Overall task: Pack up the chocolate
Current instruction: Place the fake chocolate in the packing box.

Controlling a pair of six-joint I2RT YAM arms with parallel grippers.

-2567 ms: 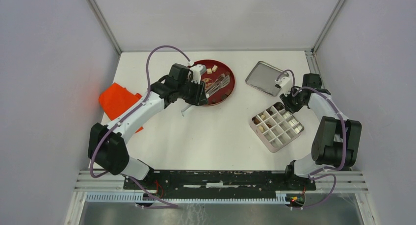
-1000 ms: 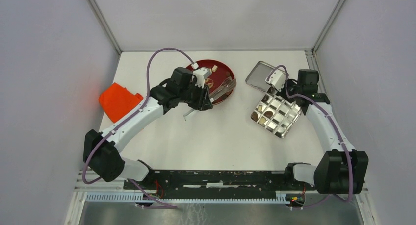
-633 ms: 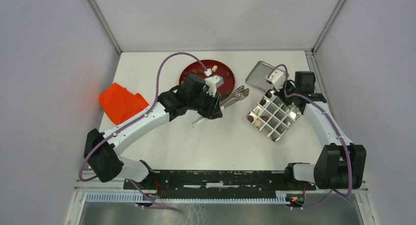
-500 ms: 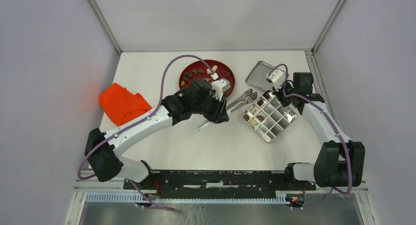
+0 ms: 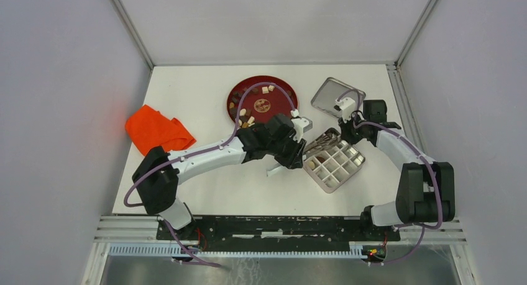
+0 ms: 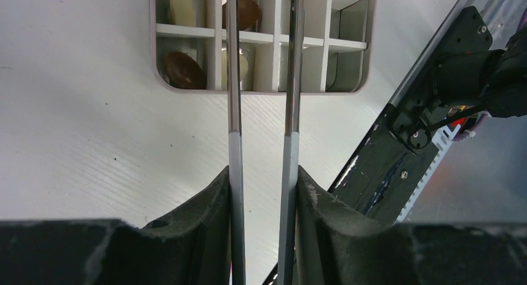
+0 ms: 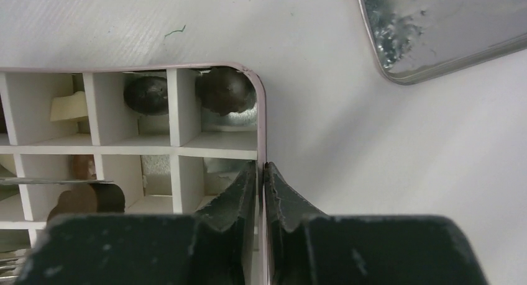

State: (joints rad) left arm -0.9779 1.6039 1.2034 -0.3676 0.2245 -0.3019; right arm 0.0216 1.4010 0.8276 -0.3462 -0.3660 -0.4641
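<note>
Light in the top view is bright, even and diffuse: the white table (image 5: pixel 205 86) is close to washed out, and only soft, pale shadows lie under the arms. The orange cloth (image 5: pixel 158 131) casts a faint reddish tint on the wall at the left edge. In the left wrist view the tweezers (image 6: pixel 291 80) carry a hard gleam along their metal, while the left gripper (image 6: pixel 264 173) at the bottom is dark and soft-focused. In the right wrist view the lid (image 7: pixel 447 24), upper right, shows speckled glare, the cells of the box (image 7: pixel 186 153) hold shade, and the right gripper (image 7: pixel 261 166) is blurred
</note>
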